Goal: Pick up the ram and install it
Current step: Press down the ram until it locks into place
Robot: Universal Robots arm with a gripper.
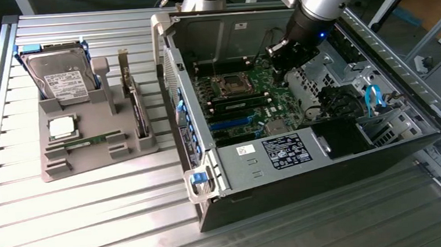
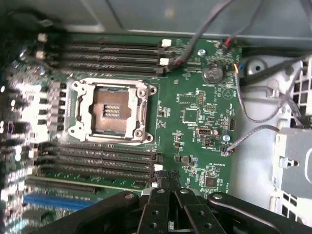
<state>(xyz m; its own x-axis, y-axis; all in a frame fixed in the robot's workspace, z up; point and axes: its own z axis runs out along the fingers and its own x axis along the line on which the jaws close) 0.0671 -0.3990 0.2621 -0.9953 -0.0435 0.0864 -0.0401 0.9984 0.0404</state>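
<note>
The fingers [image 2: 168, 187] are clenched with nothing between them, hanging over the motherboard [image 2: 195, 122] inside the open case [image 1: 285, 154], just off the end of the memory slots [image 2: 97, 158] beside the empty socket [image 2: 109, 109]. The ram [image 1: 89, 141] is well apart from them — out on the grey holder [image 1: 90, 150] on the table [image 1: 95, 225], toward the exterior view's left, standing on its long edge, its long axis running roughly left to right

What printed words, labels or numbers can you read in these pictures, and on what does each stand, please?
None is readable.
Hard drive label: too small.
White sticker on the case wall: too small.
Black label and white sticker on the case front bar: blurred.
Motherboard markings: blurred.
</note>
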